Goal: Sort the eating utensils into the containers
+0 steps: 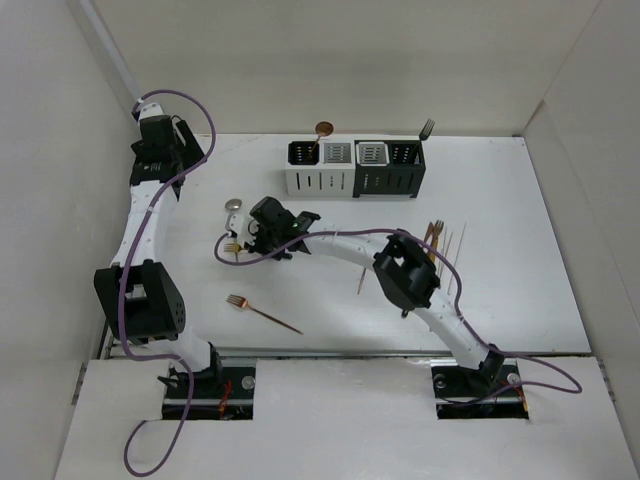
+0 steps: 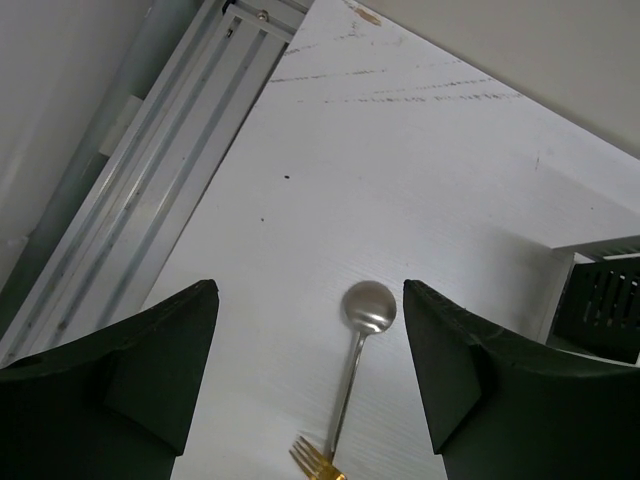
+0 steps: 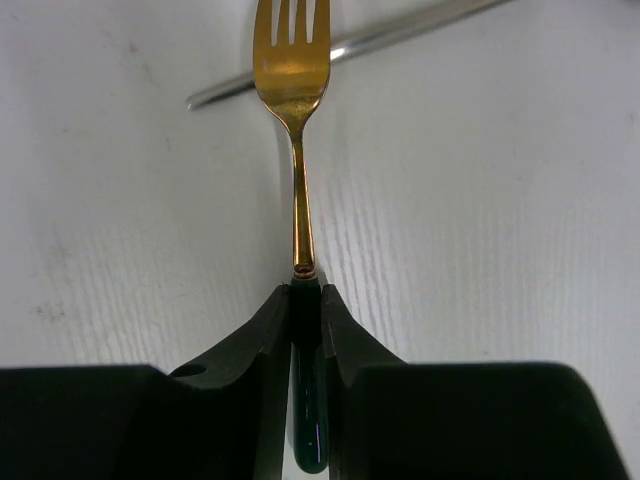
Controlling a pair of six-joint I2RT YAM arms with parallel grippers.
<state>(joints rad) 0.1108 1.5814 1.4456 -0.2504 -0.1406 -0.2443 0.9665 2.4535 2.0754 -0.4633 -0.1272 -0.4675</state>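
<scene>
Top view: right gripper (image 1: 250, 240), left of centre, has the fork (image 1: 233, 246); containers (image 1: 355, 168) upper centre. Left wrist: left gripper (image 2: 310, 290) wide apart, empty. Right wrist: jaws clamped on fork handle, its axis running straight up the frame

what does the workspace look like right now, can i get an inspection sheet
surface: white table, faint scuffs
job's things: containers at the far edge, a copper spoon and a dark fork standing in them; gold fork, tines at the silver spoon handle; copper fork lying alone at front left; loose pile on the right
clutter: nothing seen
grippers: right gripper shut on the gold fork's dark handle; left gripper open, empty, raised at the back left
cables: purple cables, slack loops, one near the gold fork
surroundings: white walls
</scene>
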